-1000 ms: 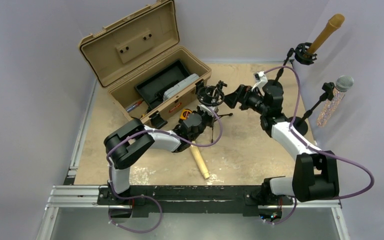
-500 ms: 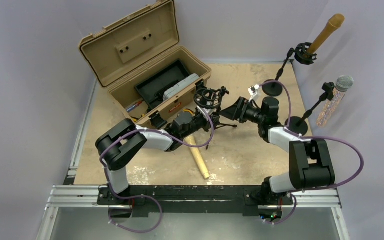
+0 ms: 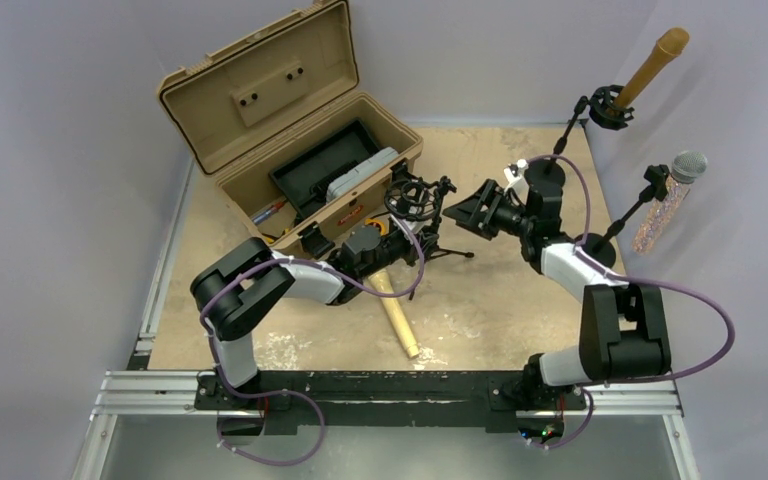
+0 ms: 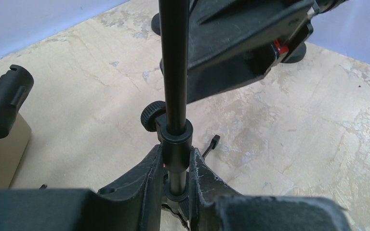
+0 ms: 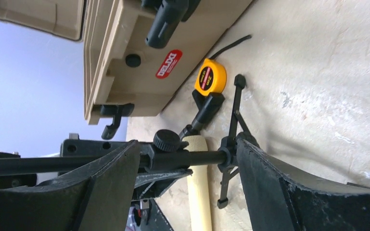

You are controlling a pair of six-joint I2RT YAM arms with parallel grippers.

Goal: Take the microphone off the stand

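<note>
Toolbox: we see a tan toolbox at the far left of the table, its lid thrown fully back.
Inside the toolbox: a black tray sits in the box, and a grey flat case lies on the right side of it. A red-handled tool lies in the bottom at the near left end. We cannot tell what else is under the tray.
Beside the toolbox: a yellow tape measure lies on the table just at the front wall, outside the box.
Microphone: the tan microphone lies flat on the table, out of the stand, near the feet of the tripod and under the left arm.
Stand: the small tripod stand stands upright between the two arms, in front of the toolbox.
Left claw: the left claw pinches the thin pole of the stand low down, just under the collar with the knob.
Right claw: the right claw is spread, still short of the stand, and the pole is not between its fingers.
Far right: a second tan microphone and a silver-headed microphone sit in their own round-base stands, well apart from the arms.
</note>
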